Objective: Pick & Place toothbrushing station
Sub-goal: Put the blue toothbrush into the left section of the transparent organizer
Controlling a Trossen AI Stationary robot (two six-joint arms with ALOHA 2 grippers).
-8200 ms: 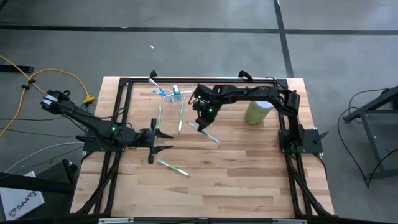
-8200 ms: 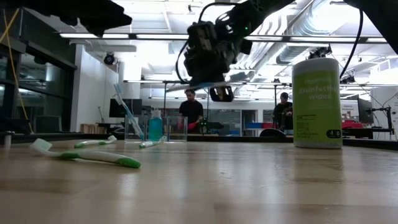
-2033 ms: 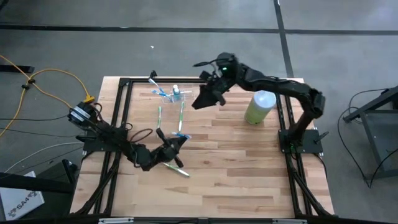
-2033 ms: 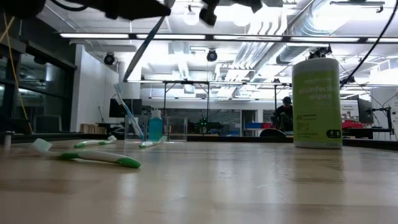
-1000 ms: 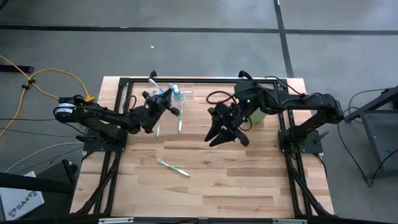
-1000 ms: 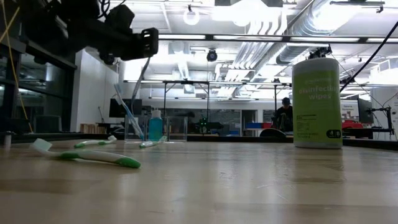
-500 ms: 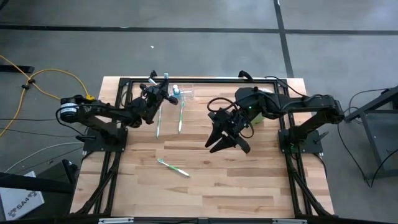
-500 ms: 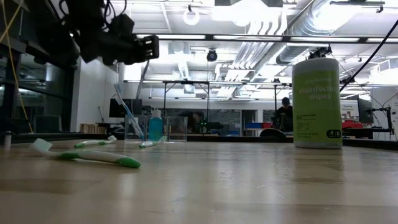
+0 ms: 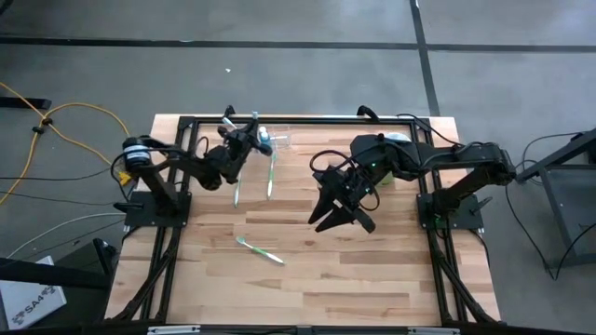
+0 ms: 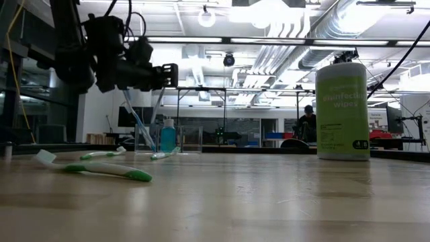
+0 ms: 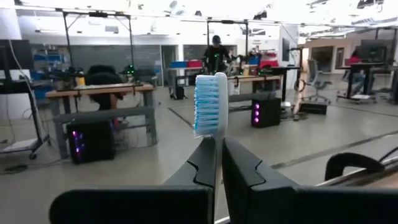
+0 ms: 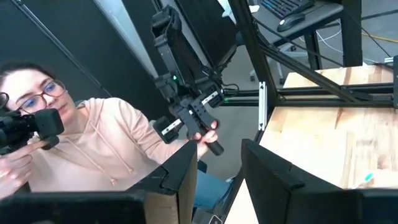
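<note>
— Station (image 9: 268,140)?
— Far edge of table (image 9: 372,270), just beside left gripper (image 9: 250,132), whose fingers pinch a toothbrush (image 11: 210,102).
— Right gripper (image 9: 337,219)?
— Mid-table, fingers apart, holding nothing.

left gripper (image 11: 217,163) clamped; right gripper (image 12: 219,163) parted, empty

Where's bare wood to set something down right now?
The near half of the table, below the lone green toothbrush, is bare. Crowded: the far edge around the clear holder, the left gripper and two toothbrushes; the right gripper sits mid-table.
</note>
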